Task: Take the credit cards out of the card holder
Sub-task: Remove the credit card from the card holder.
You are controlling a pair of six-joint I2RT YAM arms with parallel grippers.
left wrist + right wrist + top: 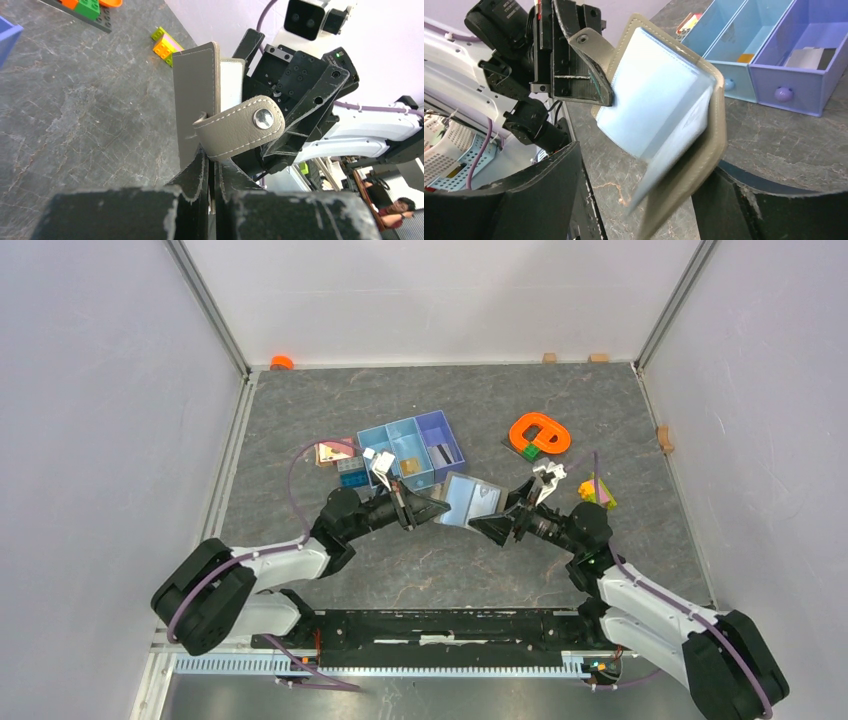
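Observation:
The card holder (470, 500) hangs open above the table between my two grippers. My left gripper (430, 508) is shut on its grey outer edge (195, 100), just below the snap strap (245, 127). In the right wrist view its pale blue-grey inside (649, 100) faces me. The free flap (689, 180) hangs between the wide-apart fingers of my right gripper (646, 165), close to the right finger (744, 210); this gripper is open. No credit cards show clearly in the slots. A pale card with a dark band (809, 57) lies in the tray's purple compartment.
A blue-and-purple three-compartment tray (392, 436) stands just behind the holder. Small blocks (335, 453) lie to its left. An orange ring on green bricks (540, 432) and a yellow-pink brick pile (597, 490) sit to the right.

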